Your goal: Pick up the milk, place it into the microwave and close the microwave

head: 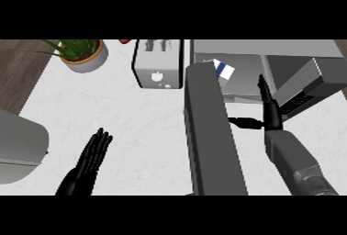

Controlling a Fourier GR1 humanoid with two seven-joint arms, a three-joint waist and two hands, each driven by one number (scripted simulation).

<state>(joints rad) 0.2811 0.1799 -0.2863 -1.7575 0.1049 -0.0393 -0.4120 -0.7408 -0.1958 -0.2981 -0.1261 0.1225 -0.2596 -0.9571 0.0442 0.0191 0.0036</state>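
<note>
Now the milk (224, 69) stands inside the microwave (271, 48), upper right of the frame. Right hand (270, 108): fingers straight, holding nothing, just right of the open door (213, 137). Bring it round the door and push the outer face shut. Left hand (92, 158) rests open, lower left.

white milk (223, 69) with blue stripe; grey microwave (271, 48); white speckled counter (136, 119).
</note>
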